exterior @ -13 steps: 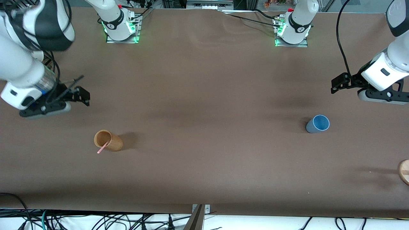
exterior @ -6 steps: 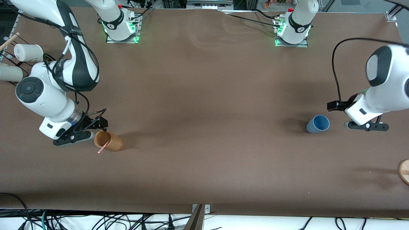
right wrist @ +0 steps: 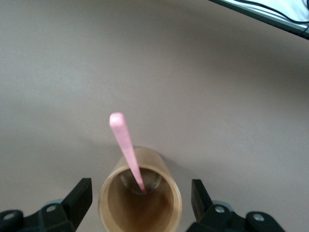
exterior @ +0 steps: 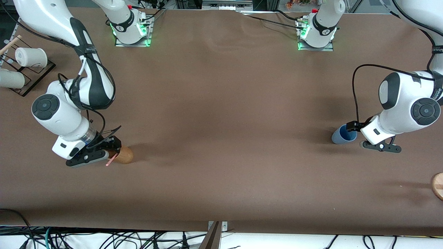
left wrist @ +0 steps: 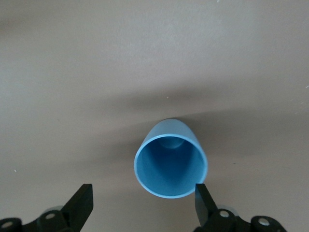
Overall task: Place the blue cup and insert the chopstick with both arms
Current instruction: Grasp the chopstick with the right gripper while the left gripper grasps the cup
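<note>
The right hand [exterior: 110,149] covers the brown wooden cup's [exterior: 124,155] mouth in the front view — a round wooden disc [exterior: 438,185] is cut off at the tabletop's edge.

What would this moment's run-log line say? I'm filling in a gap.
left gripper: open, over blue cup | right gripper: open, over brown cup holding chopstick | nothing grasped

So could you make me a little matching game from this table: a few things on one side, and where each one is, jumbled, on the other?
Things:
1. chopstick
2. blue cup
3. brown cup
4. white cup

Places:
A. below the left gripper
B. on a dark rack at the right arm's end of the table
C. standing in the brown cup
D. below the right gripper

Pairs: 1-C, 2-A, 3-D, 4-B
</note>
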### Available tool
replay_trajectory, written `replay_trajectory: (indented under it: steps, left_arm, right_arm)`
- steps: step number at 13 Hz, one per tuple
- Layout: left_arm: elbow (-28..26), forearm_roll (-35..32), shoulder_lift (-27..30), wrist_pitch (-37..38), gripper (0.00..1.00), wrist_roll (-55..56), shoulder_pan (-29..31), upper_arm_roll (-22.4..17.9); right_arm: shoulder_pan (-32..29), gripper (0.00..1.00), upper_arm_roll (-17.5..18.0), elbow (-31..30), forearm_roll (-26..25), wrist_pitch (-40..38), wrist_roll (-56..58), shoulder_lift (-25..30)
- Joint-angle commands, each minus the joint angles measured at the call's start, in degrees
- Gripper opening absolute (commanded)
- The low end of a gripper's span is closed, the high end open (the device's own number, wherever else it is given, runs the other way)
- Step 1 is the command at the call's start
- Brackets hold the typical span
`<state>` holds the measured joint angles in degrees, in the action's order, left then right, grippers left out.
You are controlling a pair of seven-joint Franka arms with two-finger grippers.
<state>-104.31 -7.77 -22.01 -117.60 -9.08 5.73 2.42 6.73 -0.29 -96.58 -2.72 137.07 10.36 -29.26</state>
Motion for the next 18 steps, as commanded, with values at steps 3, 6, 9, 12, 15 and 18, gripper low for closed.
replay_trajectory:
  steps: [3, 6, 9, 12, 15, 18]
  left_arm:
    - [-2.9, -1.2, -1.9, -7.4, 0.78, -2.6, 1.3, 0.3]
    - [-5.8, -1.1, -4.3, -15.0, 0.77, -5.0, 3.6, 0.5]
    - [-6.7, -0.2, -4.4, -16.5, 0.01, -6.3, 3.9, 1.4]
    - [-6.8, -0.2, -4.4, -16.4, 0.00, -6.8, 3.9, 1.4]
    - [-6.9, -0.1, -3.8, -15.9, 0.00, -8.3, 3.6, 2.0]
    - [-4.6, 0.1, -0.8, -4.4, 0.00, -6.1, 3.5, 8.6]
  right_arm:
    - [-0.9, 0.72, 0.9, 5.4, 0.2, 0.3, 2.4, -3.7]
    - [-0.9, 0.61, 0.9, 5.8, 0.2, 0.4, 2.4, -4.3]
    - [-0.9, 0.61, 0.9, 5.7, 0.3, 0.8, 2.0, -4.7]
    - [-0.8, 0.50, 0.8, 5.6, 0.3, 0.8, 1.9, -4.9]
    - [-0.8, 0.27, 0.9, 5.6, 0.4, 0.8, 1.9, -4.9]
    - [-0.8, 0.09, 0.9, 5.6, 0.4, 0.7, 1.9, -4.8]
